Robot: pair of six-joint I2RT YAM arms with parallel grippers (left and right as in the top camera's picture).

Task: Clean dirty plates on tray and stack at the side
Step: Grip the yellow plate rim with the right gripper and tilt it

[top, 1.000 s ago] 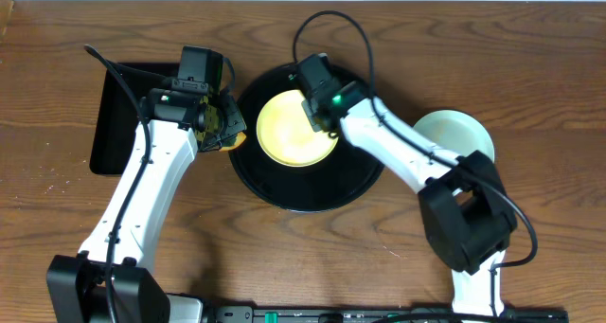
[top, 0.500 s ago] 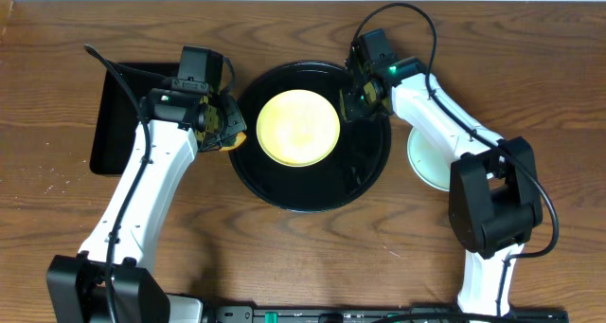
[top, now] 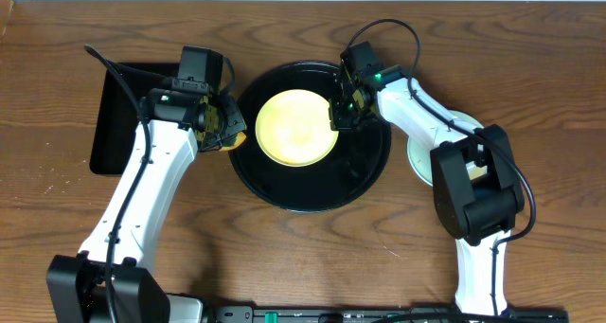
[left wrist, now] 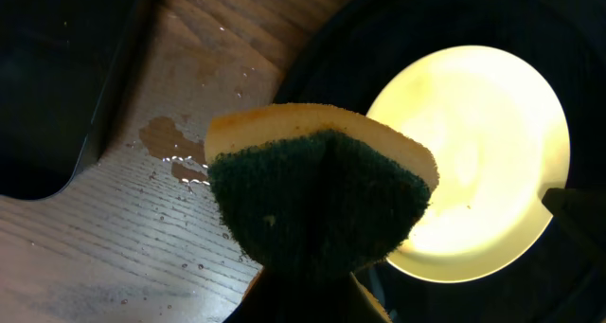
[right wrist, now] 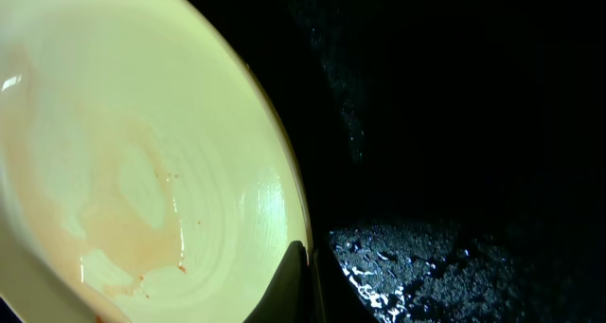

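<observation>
The pale yellow plate [top: 296,126] lies in the round black tray [top: 365,176], with a faint orange-brown smear [right wrist: 123,219] near its middle. My right gripper [top: 339,115] is at the plate's right rim. In the right wrist view its fingers [right wrist: 308,280] are pinched on that rim [right wrist: 275,162]. My left gripper [top: 220,124] hovers over the table at the tray's left edge, shut on a yellow-and-green sponge [left wrist: 317,181]. A light blue plate [top: 419,162] lies on the table right of the tray, partly hidden by my right arm.
A rectangular black tray [top: 118,115] lies at the far left. A brown wet spot and droplets [left wrist: 166,138] are on the wood between it and the round tray. The round tray's floor is wet [right wrist: 407,266].
My right gripper swung from the plate's far side out to the tray's right rim, then back in to the yellow plate's right rim. The left arm and sponge have not moved.
</observation>
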